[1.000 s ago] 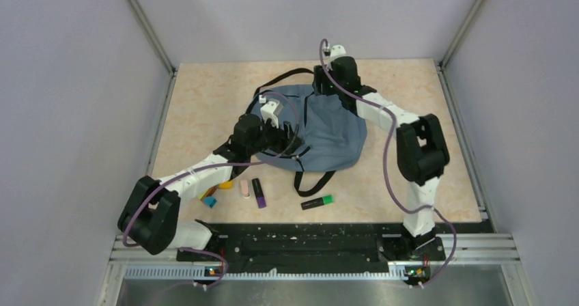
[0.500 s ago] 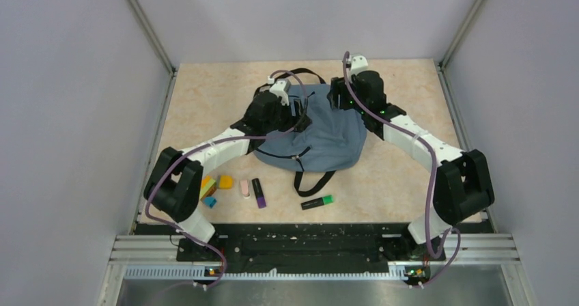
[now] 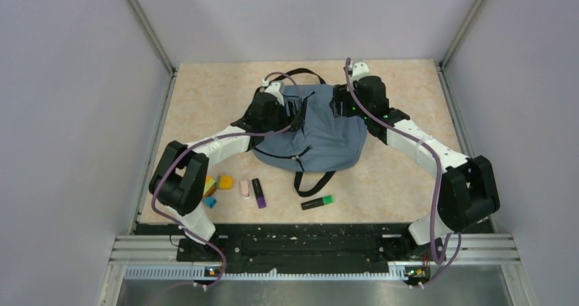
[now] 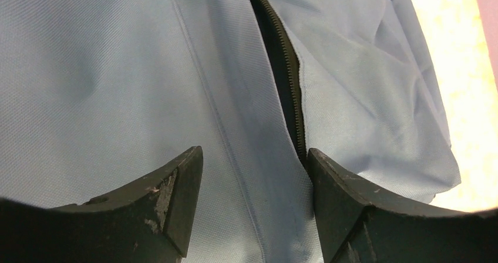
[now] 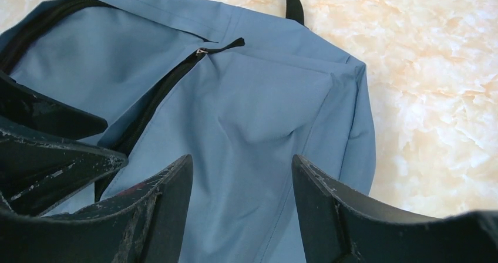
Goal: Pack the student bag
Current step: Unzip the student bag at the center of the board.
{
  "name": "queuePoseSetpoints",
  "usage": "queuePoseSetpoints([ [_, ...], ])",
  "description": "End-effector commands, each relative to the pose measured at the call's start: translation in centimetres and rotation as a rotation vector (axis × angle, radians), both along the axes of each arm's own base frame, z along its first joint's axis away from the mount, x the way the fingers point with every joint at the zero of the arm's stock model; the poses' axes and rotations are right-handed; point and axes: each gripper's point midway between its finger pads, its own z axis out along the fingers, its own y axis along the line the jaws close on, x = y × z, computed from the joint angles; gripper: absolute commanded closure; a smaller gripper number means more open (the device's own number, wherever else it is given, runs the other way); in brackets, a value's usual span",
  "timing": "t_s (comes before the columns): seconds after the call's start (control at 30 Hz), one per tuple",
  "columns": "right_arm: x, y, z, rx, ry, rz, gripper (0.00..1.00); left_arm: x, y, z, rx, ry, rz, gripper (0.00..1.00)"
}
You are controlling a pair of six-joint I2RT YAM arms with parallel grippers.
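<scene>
1. Stationery on the near-left of the beige marbled tabletop point(image 3: 205, 101): orange block point(image 3: 225, 181), pink eraser point(image 3: 244, 188), purple highlighter pen point(image 3: 259, 192), with a green highlighter pen point(image 3: 317, 201) further right. All lie outside the bag, well apart from both grippers.
2. Left gripper point(image 4: 252, 175): jaws spread, holding nothing, low over blue fabric. Its right-hand finger sits just beside the black main zipper point(image 4: 288, 81).
3. Soft slate-blue fabric backpack point(image 3: 328, 138): flat mid-table, between the two grippers, with black straps trailing far and near. The zipper is parted a little, and its long axis runs away from the left wrist.
4. Right gripper point(image 5: 241, 181): jaws spread and empty, hovering over the bag's far-right panel. The zipper lies to its left.
5. Judgement: the mouth needs widening before anything goes in. The left arm is nearer the zip edge, and the right arm looks placed to take the opposite flap.
</scene>
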Motion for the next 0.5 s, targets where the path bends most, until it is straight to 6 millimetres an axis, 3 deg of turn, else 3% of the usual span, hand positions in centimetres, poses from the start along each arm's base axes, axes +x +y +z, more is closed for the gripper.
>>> queuePoseSetpoints([
  [0.0, -0.4, 0.6, 1.7, 0.029, -0.026, 0.031, 0.39, 0.5, 1.5, 1.4, -0.014, -0.045, 0.059, 0.30],
  [0.3, -0.6, 2.2, 1.8, 0.060, -0.010, 0.064, 0.40, -0.1, 2.9, 0.4, -0.003, -0.010, 0.087, 0.35],
  [0.47, -0.7, 3.9, 1.0, 0.038, 0.011, 0.077, 0.40, -0.3, 2.9, -0.3, -0.016, 0.006, 0.081, 0.54],
])
